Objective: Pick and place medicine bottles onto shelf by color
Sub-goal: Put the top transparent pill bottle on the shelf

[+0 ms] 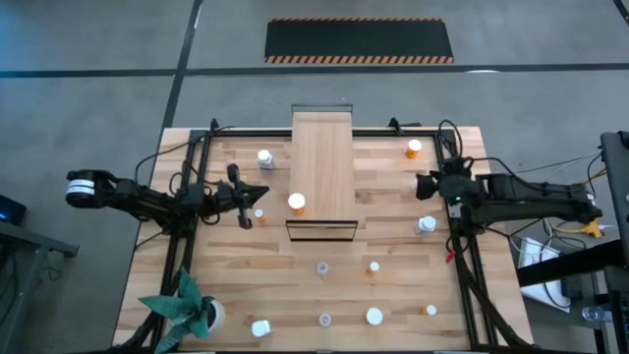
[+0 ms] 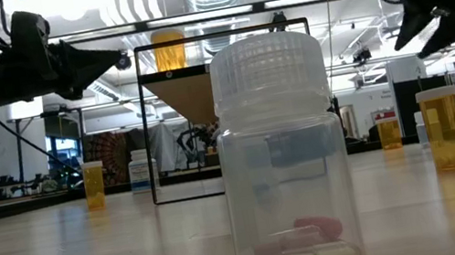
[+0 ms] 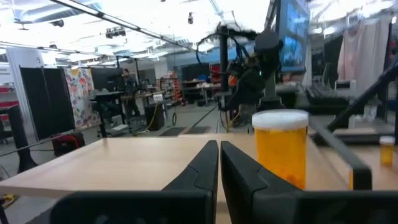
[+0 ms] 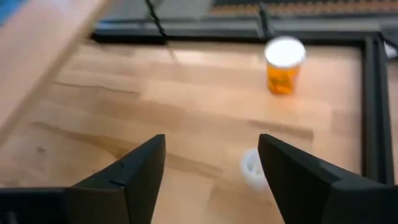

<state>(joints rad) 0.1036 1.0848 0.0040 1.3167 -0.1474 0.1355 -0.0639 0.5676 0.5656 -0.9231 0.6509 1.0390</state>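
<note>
The shelf [image 1: 322,162], a pale board in a thin dark frame, stands raised at the table's middle. An orange medicine bottle [image 1: 296,203] with a white cap stands upright near its front left edge [image 3: 281,149]. My left gripper [image 1: 263,192] is shut and level just left of that bottle, apart from it [image 3: 219,167]. My right gripper [image 1: 421,187] hangs open to the right of the shelf, tipped down over the table [image 4: 211,146]. A small clear bottle [image 4: 252,168] stands on the table below it, and an orange bottle [image 4: 284,65] stands farther off.
More bottles stand scattered on the table: a white one [image 1: 265,156] far left, an orange one [image 1: 414,148] far right, a pale one [image 1: 426,224] right, and several along the near half, such as the clear one [image 2: 280,156]. A potted plant [image 1: 187,310] sits at the near left corner.
</note>
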